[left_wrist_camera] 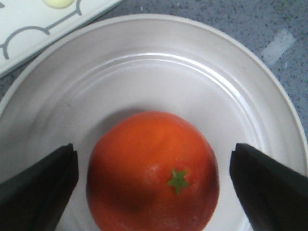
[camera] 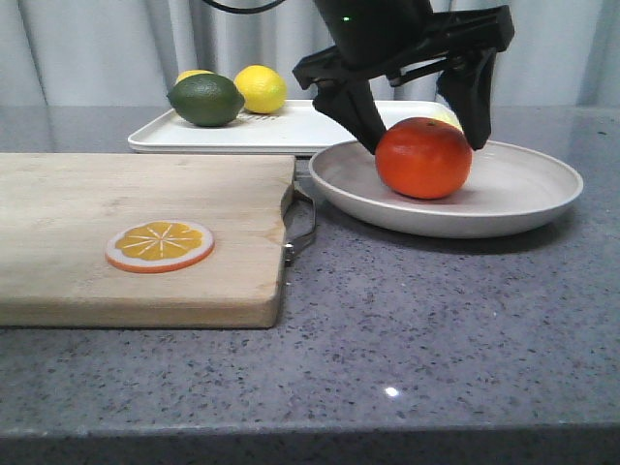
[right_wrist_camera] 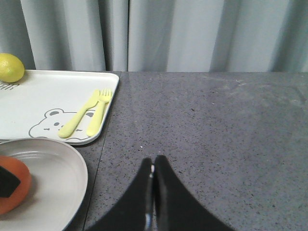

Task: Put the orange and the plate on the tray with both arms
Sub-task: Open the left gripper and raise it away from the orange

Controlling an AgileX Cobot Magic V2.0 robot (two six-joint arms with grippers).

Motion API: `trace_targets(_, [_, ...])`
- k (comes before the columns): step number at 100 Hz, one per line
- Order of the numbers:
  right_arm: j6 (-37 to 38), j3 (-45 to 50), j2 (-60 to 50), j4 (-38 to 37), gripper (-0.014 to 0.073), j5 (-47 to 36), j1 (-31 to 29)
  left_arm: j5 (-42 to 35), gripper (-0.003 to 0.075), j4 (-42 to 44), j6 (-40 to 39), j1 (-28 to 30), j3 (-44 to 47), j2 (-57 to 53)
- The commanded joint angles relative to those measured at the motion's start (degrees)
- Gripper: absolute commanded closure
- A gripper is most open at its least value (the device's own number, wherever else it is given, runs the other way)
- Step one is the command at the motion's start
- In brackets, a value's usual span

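Observation:
The orange [camera: 423,158] sits in the beige plate [camera: 523,194] on the grey counter, in front of the white tray [camera: 281,131]. My left gripper [camera: 426,138] is open, with one finger on each side of the orange and a gap to each. In the left wrist view the orange [left_wrist_camera: 154,168] lies between the black fingers [left_wrist_camera: 43,187], on the plate [left_wrist_camera: 168,72]. My right gripper [right_wrist_camera: 153,163] is shut and empty over bare counter to the right of the plate [right_wrist_camera: 53,178]. It does not show in the front view.
A wooden cutting board [camera: 136,232] with an orange slice [camera: 160,245] lies at the left. A lime [camera: 206,99] and a lemon [camera: 260,89] sit on the tray's left end. Two yellow utensils [right_wrist_camera: 89,113] lie on its right end.

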Motion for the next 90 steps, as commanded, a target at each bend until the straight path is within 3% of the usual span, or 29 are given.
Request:
trace_targets(1, [-0.5,-2.1,0.5,-0.7,0.0659,-4.9,-0.3,-1.4,0.0099,-1.4,-0.4,-0.3,-2.2,-3.4])
trace_targets(47, [-0.5,-2.1,0.5,-0.7,0.0659,-4.9,-0.3,4.5,0.0123,0.9,-0.4,0.3,-8.9,-3.8])
trace_targets(54, [-0.5,-2.1,0.5,-0.7,0.0659,-4.9,-0.3,5.3,0.0186,0.7,-0.4,0.3,-8.9,-4.3])
trace_targets(73, [-0.5,-2.1,0.5,-0.7,0.0659,-4.9,-0.3,6.0,0.0492,0.7,-0.5,1.2,-8.9,-5.9])
trace_targets(90, [-0.5,-2.1,0.5,-0.7,0.0659,-4.9,-0.3,6.0,0.0691,0.7,-0.5,1.2,-8.9,-8.1])
